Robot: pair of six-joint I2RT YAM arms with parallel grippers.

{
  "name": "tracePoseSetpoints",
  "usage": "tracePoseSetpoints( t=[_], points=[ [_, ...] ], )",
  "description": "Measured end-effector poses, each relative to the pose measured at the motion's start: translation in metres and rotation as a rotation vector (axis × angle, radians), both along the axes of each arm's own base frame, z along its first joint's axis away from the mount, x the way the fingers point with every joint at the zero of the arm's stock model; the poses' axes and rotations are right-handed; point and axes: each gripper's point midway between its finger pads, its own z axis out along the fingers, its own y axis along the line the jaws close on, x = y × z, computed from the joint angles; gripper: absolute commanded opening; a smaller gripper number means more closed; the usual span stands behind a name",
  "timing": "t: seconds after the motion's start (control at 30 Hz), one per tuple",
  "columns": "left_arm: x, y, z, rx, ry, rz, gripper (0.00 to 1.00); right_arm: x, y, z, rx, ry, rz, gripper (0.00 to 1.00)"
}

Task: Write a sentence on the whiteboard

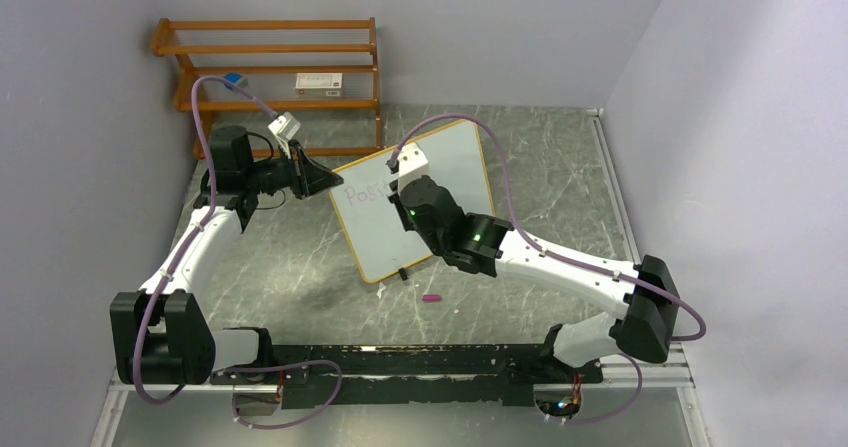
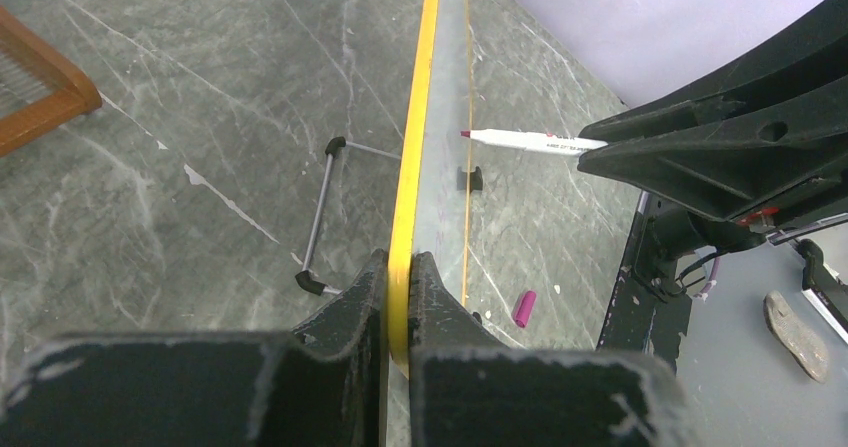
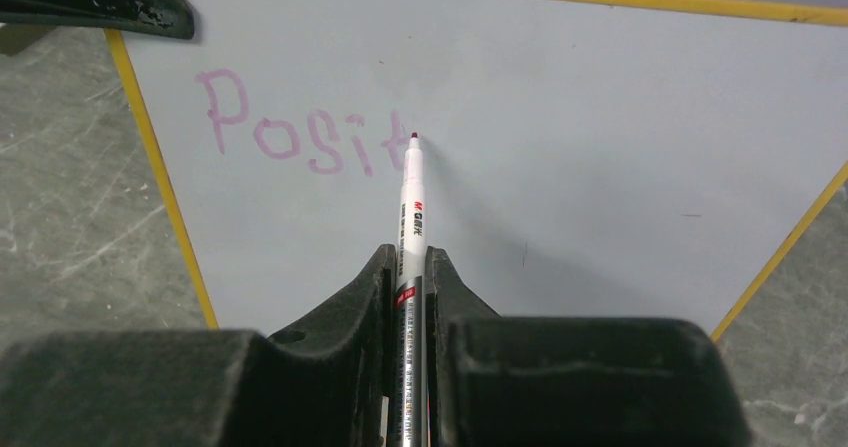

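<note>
The whiteboard point(image 1: 455, 167) stands tilted on the table, with a yellow-looking frame point(image 2: 415, 167). My left gripper point(image 2: 400, 267) is shut on its left edge; in the top view it point(image 1: 318, 179) grips the board's upper left corner. My right gripper point(image 3: 407, 262) is shut on a white marker point(image 3: 411, 202) whose purple tip touches the board just right of the writing. The sentence point(image 3: 300, 132) reads "Posit" in purple. The marker also shows in the left wrist view point(image 2: 525, 142), its tip at the board face. My right gripper hides part of the board in the top view point(image 1: 408, 182).
A purple marker cap point(image 1: 432, 297) lies on the table in front of the board, also in the left wrist view point(image 2: 523, 308). A wooden shelf rack point(image 1: 275, 57) stands at the back left with a small box point(image 1: 319, 83). The board's wire foot point(image 2: 320, 217) sticks out behind it.
</note>
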Motion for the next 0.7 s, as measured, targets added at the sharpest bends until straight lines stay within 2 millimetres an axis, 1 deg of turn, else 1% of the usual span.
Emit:
tracePoseSetpoints(
  t=[0.3,0.53,0.7],
  points=[
    [0.0,0.0,0.0,0.0,0.0,0.0,0.05,0.004,-0.002,0.003,0.006,-0.012,-0.018,0.0],
    [0.0,0.0,0.0,0.0,0.0,0.0,0.05,0.009,-0.002,-0.007,-0.016,-0.002,-0.03,0.0],
    [0.0,0.0,0.0,0.0,0.0,0.001,0.05,0.009,-0.002,-0.008,-0.017,-0.001,-0.031,0.0]
  ],
)
